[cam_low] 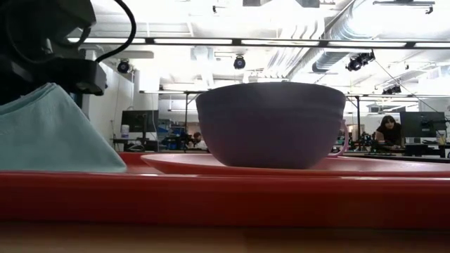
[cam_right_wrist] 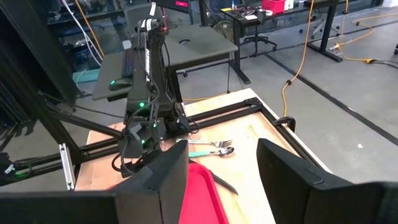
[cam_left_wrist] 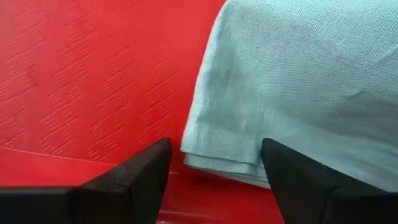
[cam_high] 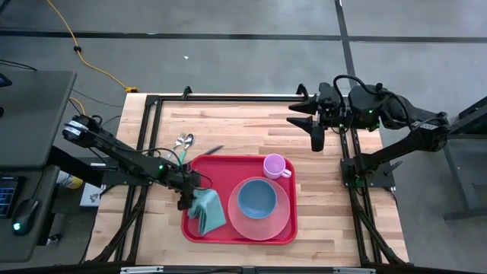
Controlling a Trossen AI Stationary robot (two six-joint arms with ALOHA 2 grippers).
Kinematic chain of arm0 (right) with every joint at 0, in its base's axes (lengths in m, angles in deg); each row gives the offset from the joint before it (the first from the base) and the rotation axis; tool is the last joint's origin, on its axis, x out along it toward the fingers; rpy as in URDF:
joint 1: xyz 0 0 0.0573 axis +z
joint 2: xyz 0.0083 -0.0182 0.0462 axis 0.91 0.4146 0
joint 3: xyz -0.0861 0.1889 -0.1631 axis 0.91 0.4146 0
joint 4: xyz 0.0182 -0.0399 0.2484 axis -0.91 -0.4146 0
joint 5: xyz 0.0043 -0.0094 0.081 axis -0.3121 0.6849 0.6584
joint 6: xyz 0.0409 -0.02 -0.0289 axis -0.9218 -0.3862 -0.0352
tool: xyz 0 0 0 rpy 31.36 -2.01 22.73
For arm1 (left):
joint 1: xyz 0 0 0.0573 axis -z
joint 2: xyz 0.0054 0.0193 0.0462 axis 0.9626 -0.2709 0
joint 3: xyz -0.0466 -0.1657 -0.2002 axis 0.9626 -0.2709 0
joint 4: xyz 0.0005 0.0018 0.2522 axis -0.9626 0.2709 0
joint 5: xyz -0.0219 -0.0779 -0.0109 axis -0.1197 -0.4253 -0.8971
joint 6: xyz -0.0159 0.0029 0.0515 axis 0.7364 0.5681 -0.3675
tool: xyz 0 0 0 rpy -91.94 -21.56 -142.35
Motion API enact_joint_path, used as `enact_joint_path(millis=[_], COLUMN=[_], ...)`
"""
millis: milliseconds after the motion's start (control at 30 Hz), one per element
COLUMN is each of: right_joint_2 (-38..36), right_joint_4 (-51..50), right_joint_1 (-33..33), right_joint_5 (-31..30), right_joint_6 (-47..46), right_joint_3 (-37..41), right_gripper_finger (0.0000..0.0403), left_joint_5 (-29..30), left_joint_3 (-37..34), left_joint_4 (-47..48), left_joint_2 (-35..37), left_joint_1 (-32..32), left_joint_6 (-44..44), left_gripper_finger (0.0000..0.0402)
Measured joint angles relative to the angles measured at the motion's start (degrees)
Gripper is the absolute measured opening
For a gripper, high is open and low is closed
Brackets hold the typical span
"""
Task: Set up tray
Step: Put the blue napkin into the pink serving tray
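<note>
1. Red plastic rectangular tray (cam_high: 240, 235) with a raised rim lies on the wooden table (cam_high: 228, 122), toward its near edge, about midway between the side edges.
2. I see a round pink plate (cam_high: 268, 223) filling the tray's near right corner, with a blue bowl (cam_high: 256, 198) standing on it.
3. A small pink mug (cam_high: 275, 165) stands at the tray's far right corner.
4. A folded teal cloth napkin (cam_high: 211, 213) lies along the tray's left edge.
5. Metal cutlery (cam_high: 184, 142) with teal handles rests on the bare wood just beyond the tray's far left corner.
6. My left gripper (cam_left_wrist: 214, 163) hangs low over the tray's left edge, fingers spread either side of the napkin's edge, gripping nothing.
7. My right gripper (cam_right_wrist: 222, 163) waits raised over the table's far right corner, fingers parted and empty.
</note>
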Motion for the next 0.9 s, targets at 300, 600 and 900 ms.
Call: enact_joint_path(millis=[300, 600, 900], right_joint_2=[0.0, 0.0, 0.0], right_joint_4=[-0.28, -0.28, -1.65], right_joint_1=[-0.01, -0.01, -0.01], right_joint_5=[0.31, 0.27, 0.22], right_joint_6=[0.0, 0.0, 0.0], right_joint_3=[0.0, 0.0, 0.0], right_gripper_finger=[0.017, 0.017, 0.017], left_joint_5=[0.12, -1.42, 1.99], left_joint_3=[-0.11, 0.57, 10.35], left_joint_4=[-0.56, 0.62, 20.32], left_joint_2=[-0.09, 0.07, -0.09], left_joint_1=[-0.02, -0.02, -3.64], left_joint_6=[0.42, -3.93, -18.2], left_gripper_finger=[0.0118, 0.0036, 0.0025])
